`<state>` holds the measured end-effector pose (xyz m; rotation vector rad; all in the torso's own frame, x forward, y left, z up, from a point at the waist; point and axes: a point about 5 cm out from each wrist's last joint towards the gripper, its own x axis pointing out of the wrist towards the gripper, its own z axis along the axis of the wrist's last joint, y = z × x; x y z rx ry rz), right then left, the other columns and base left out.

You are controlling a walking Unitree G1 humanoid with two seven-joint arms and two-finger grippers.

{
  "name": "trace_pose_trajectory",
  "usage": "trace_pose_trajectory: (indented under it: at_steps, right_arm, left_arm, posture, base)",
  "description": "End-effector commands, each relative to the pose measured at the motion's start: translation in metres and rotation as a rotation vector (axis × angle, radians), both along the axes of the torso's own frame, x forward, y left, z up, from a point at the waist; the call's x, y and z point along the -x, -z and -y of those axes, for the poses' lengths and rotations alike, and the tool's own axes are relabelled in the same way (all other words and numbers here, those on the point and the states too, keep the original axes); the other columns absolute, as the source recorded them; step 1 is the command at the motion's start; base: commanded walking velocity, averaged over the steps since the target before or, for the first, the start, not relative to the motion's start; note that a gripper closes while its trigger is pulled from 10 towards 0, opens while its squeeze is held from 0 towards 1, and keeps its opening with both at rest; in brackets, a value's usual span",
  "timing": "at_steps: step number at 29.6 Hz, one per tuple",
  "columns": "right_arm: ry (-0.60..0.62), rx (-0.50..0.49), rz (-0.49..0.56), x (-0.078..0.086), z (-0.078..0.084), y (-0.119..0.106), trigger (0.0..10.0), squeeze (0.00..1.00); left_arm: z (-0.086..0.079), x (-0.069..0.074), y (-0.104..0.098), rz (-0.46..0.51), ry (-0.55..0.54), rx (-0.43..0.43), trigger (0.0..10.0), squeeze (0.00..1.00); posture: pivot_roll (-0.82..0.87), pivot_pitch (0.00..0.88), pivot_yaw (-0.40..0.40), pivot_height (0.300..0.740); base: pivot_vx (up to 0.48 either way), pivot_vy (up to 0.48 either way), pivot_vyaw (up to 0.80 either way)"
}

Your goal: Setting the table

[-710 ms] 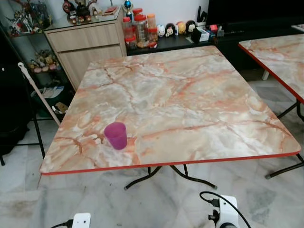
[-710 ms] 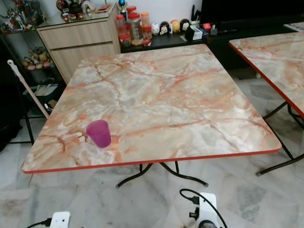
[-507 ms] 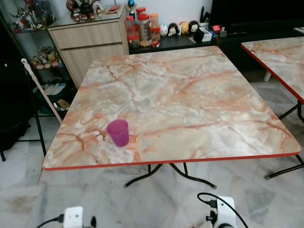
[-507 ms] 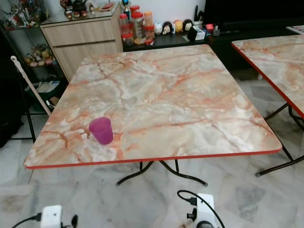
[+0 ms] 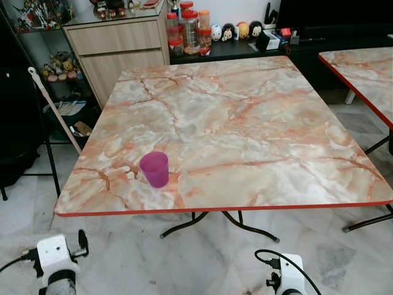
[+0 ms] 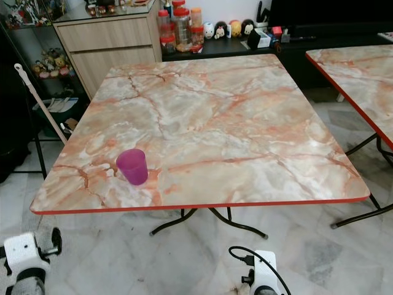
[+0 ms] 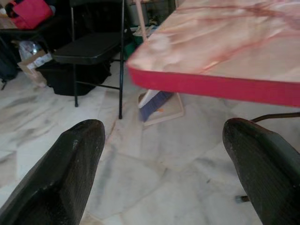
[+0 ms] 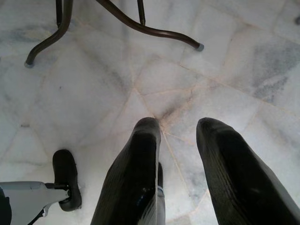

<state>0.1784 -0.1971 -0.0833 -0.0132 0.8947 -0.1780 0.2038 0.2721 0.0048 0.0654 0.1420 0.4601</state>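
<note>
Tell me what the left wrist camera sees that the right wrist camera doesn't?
Left wrist view alone: the table's red edge and marble top, a black folding chair, a broom, a red bag, and the left gripper with its fingers wide apart.

Right wrist view alone: the table's curved metal legs from above, and the right gripper with its fingers open, pointing down.

Both share the pale marble floor and two black fingers holding nothing.

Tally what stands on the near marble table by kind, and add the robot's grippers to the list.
Purple cup on the marble table, near its front left corner: 1
Grippers, both open and empty: 2 (left gripper at table height, right gripper low above the floor)
Total: 3
</note>
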Motion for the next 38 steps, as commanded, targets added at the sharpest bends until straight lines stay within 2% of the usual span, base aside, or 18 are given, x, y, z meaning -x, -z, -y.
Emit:
trace_pose_trajectory:
  at_steps: [1,7,11,12,13,17,18,19,20,21,22,27,31,32,35,36,37,38]
  right_arm:
    - [-0.019,-0.008,-0.003,-0.002,-0.004,0.0,10.0,0.0]
    - [-0.016,-0.009,-0.002,-0.002,-0.005,0.0,10.0,0.0]
    - [-0.018,-0.007,-0.003,-0.003,-0.004,0.0,10.0,0.0]
    - [-0.017,-0.007,-0.003,-0.003,-0.004,0.0,10.0,0.0]
    - [-0.018,-0.007,-0.002,-0.003,-0.005,0.0,10.0,0.0]
    - [-0.021,-0.006,-0.004,-0.003,-0.005,-0.001,10.0,0.0]
    - [-0.024,-0.005,-0.005,-0.003,-0.006,0.0,10.0,0.0]
    - [-0.023,-0.005,-0.003,-0.004,-0.006,-0.001,10.0,0.0]
    - [-0.021,-0.006,-0.001,-0.005,-0.006,-0.001,10.0,0.0]
    - [-0.019,-0.007,0.0,-0.005,-0.006,-0.001,10.0,0.0]
    - [-0.016,-0.008,0.002,-0.006,-0.007,-0.001,10.0,0.0]
    - [-0.008,-0.007,0.0,-0.005,-0.006,-0.001,10.0,0.0]
    - [-0.002,-0.007,0.0,-0.005,-0.006,-0.001,10.0,0.0]
    - [-0.001,-0.007,0.0,-0.005,-0.006,-0.001,10.0,0.0]
    - [0.0,-0.008,-0.001,-0.004,-0.006,-0.001,10.0,0.0]
    - [0.0,-0.008,-0.001,-0.004,-0.006,-0.001,10.0,0.0]
    - [0.0,-0.009,-0.001,-0.004,-0.007,-0.001,10.0,0.0]
    - [0.0,-0.009,0.0,-0.005,-0.007,-0.001,10.0,0.0]
  left_arm:
    - [-0.002,-0.005,-0.012,0.049,-0.013,-0.009,10.0,0.0]
    - [-0.006,-0.023,-0.043,0.166,-0.023,-0.055,10.0,0.0]
    - [-0.014,-0.044,-0.086,0.299,-0.023,-0.098,10.0,0.0]
    - [-0.013,-0.049,-0.091,0.305,0.0,-0.093,10.0,0.0]
    - [-0.007,-0.062,-0.097,0.279,0.07,-0.078,10.0,0.0]
    - [0.0,-0.077,-0.099,0.219,0.131,-0.077,10.0,0.0]
    - [0.004,-0.083,-0.103,0.215,0.157,-0.108,10.0,0.0]
    - [0.01,-0.09,-0.108,0.219,0.194,-0.091,10.0,0.0]
    - [0.015,-0.098,-0.112,0.216,0.221,-0.084,10.0,0.07]
    - [0.019,-0.103,-0.116,0.214,0.24,-0.082,10.0,0.07]
    - [0.026,-0.11,-0.121,0.218,0.275,-0.064,10.0,1.0]
    - [0.047,-0.127,-0.135,0.203,0.405,-0.043,10.0,1.0]
    - [0.052,-0.132,-0.136,0.198,0.437,-0.026,10.0,1.0]
    - [0.054,-0.132,-0.136,0.194,0.448,-0.035,10.0,0.0]
    - [0.057,-0.135,-0.133,0.175,0.448,-0.027,10.0,0.0]
    - [0.059,-0.135,-0.133,0.179,0.449,-0.01,2.7,0.0]
    - [0.06,-0.136,-0.133,0.18,0.45,-0.007,2.7,0.0]
    - [0.061,-0.136,-0.134,0.181,0.452,-0.006,0.0,0.0]
  posture:
    - [0.07,0.032,0.074,0.74]
    - [0.06,0.028,0.076,0.74]
    - [0.07,0.025,0.072,0.74]
    - [0.07,0.025,0.072,0.74]
    - [0.07,0.024,0.071,0.74]
    - [0.07,0.021,0.071,0.74]
    - [0.07,0.021,0.071,0.74]
    - [0.07,0.021,0.071,0.74]
    - [0.06,0.015,0.076,0.74]
    - [0.06,0.015,0.076,0.74]
    - [0.05,0.014,0.078,0.74]
    - [0.05,0.01,0.081,0.74]
    - [0.04,0.006,0.089,0.74]
    - [0.03,0.005,0.089,0.74]
    - [0.03,0.005,0.089,0.74]
    - [0.03,0.005,0.089,0.74]
    - [0.03,0.006,0.09,0.74]
    - [0.03,0.005,0.089,0.74]
  base:
    - [0.0,0.0,0.0]
    - [0.0,0.0,0.0]
    - [0.0,0.0,0.0]
    - [0.0,0.0,0.0]
    - [0.0,0.0,0.0]
    - [0.0,0.0,0.0]
    - [0.0,0.0,0.0]
    - [0.0,0.0,0.0]
    - [0.0,0.0,0.0]
    - [0.0,0.0,0.0]
    - [0.0,0.0,0.0]
    - [0.0,0.0,0.0]
    - [0.0,0.0,0.0]
    - [0.0,0.0,0.0]
    - [0.0,0.0,0.0]
    - [0.0,0.0,0.0]
    - [0.0,0.0,0.0]
    - [0.0,0.0,0.0]
